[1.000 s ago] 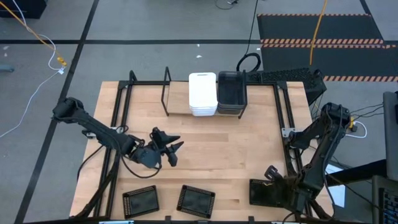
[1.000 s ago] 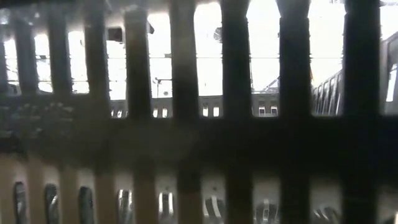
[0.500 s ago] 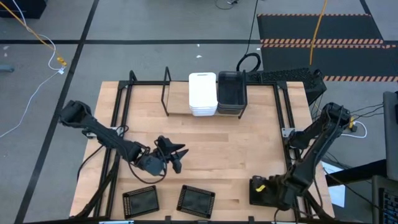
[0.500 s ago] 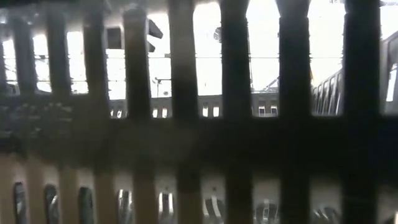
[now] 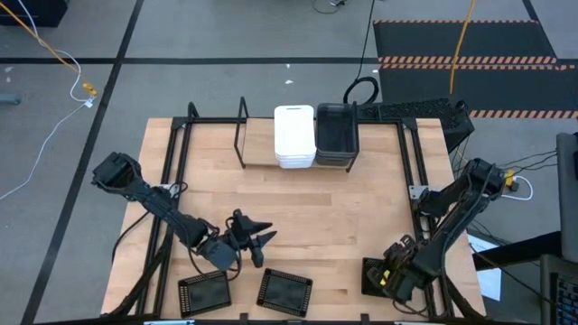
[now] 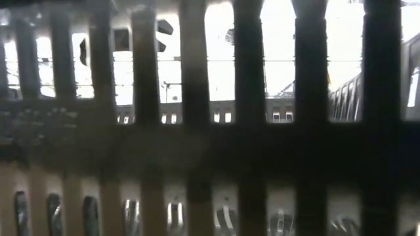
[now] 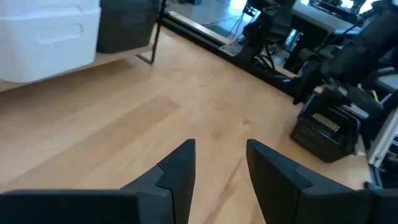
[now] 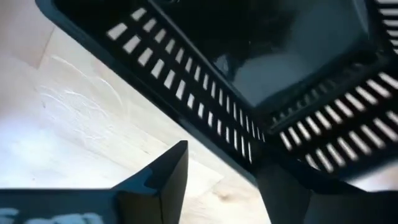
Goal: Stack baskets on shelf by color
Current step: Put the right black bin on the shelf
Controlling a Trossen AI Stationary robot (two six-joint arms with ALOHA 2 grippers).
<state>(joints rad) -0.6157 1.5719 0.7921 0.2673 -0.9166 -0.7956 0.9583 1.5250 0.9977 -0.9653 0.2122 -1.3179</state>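
A white basket stack [image 5: 294, 135] and a dark grey-brown stack [image 5: 336, 134] stand side by side on the shelf [image 5: 257, 149] at the table's far edge. Three flat black gridded trays lie along the near edge: two [image 5: 204, 291] [image 5: 284, 289] at the near left and one [image 5: 372, 275] at the near right. My left gripper [image 5: 254, 242] [image 7: 221, 165] hovers open over bare wood just beyond the two left trays. My right gripper [image 5: 394, 273] [image 8: 224, 180] is open and low at the right tray [image 8: 261, 74], one finger [image 8: 165, 177] over the wood outside its slatted wall. My right gripper comes down from above at a corner [image 8: 258, 165] of the black tray, which lies flat on the table. Its fingers stand to either side of the slatted wall. I cannot tell whether they touch it.
Black metal rods [image 5: 176, 171] frame the table's left and right sides, with an upright loop divider [image 5: 242, 131] on the shelf. The low view is filled by a dark slatted wall [image 6: 197, 131] close to the camera. Bare wood [image 5: 325, 208] spans the table's middle.
My left gripper has moved toward the near edge and slightly right, edging toward the two black trays. My right gripper has turned and dipped slightly at the near-right tray. No basket has moved.
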